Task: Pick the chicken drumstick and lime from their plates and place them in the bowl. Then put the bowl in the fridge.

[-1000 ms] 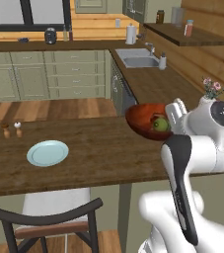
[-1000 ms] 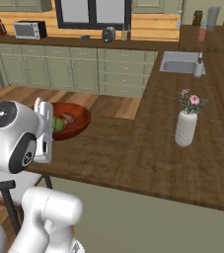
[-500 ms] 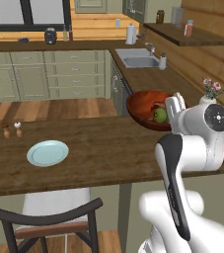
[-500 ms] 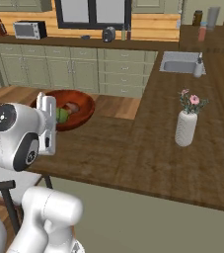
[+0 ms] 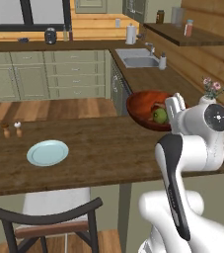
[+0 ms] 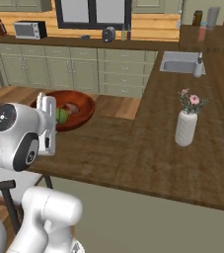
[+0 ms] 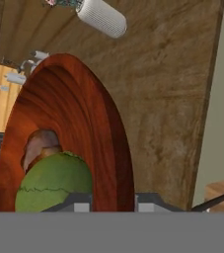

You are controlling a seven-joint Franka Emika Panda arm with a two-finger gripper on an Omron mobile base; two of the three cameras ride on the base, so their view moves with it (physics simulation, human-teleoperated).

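My gripper is shut on the near rim of the reddish-brown bowl, holding it tilted above the wooden counter. Inside the bowl lie the green lime and, behind it, the brownish chicken drumstick. From the left base, the bowl hangs just left of the hand, with the lime against the fingers. From the right base, the bowl holds the lime and drumstick beside the hand. One pale blue plate lies bare on the counter. The fridge is out of view.
A white vase with pink flowers stands on the counter to the right of the bowl. A sink is set in the far counter. Two small shakers stand at the counter's left, and a dark chair sits below its near edge.
The gripper has lifted the bowl up off the counter, with lime and drumstick inside, and swung it slightly. Plate and vase have not moved.
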